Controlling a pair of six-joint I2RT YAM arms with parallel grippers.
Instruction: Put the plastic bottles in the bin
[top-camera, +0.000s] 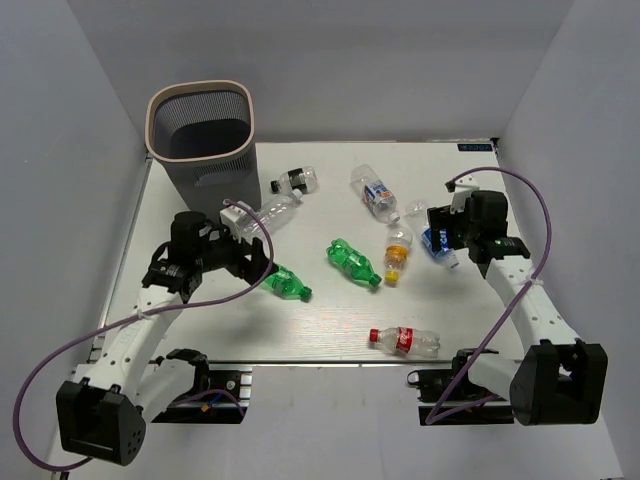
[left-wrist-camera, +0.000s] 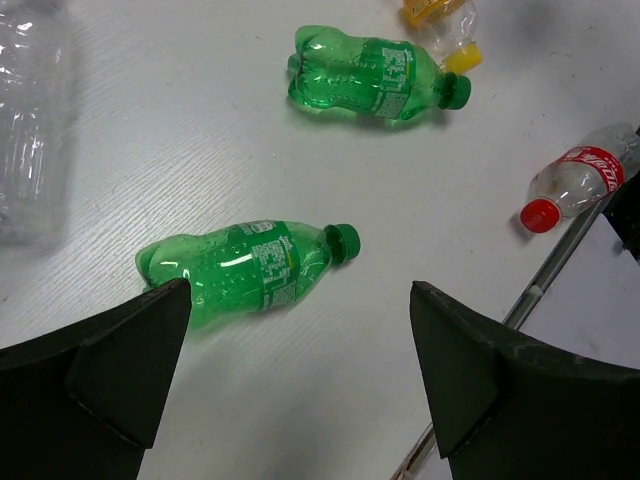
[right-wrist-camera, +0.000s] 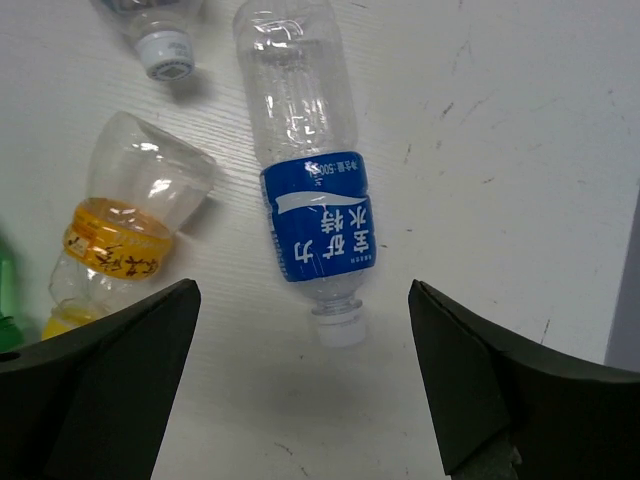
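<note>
Eight bottles lie scattered flat across the table (top-camera: 330, 325), none lifted. No bottle shows inside the bin (top-camera: 215, 180), which stands at the far left corner, so by my reading the task is at its start. The nearest green bottle (left-wrist-camera: 245, 272) lies on its side just beyond the left gripper (left-wrist-camera: 300, 295), cap pointing right. The claw is spread wide and empty, one finger (left-wrist-camera: 120, 360) close by the bottle's base, which looks like lining up for a grasp across the body. A second green bottle (left-wrist-camera: 370, 78) lies farther out. The right gripper (right-wrist-camera: 303, 290) hangs over the blue-label bottle (right-wrist-camera: 315, 225), its fingers also wide apart and holding nothing, straddling the capped neck. An orange-label bottle (right-wrist-camera: 125, 240) lies just to that bottle's left, near enough to be nudged on the way down. The red-cap bottle (top-camera: 405, 340) sits alone near the front edge. A clear bottle (top-camera: 270, 215) and a black-cap one (top-camera: 293, 181) lie beside the bin.
</note>
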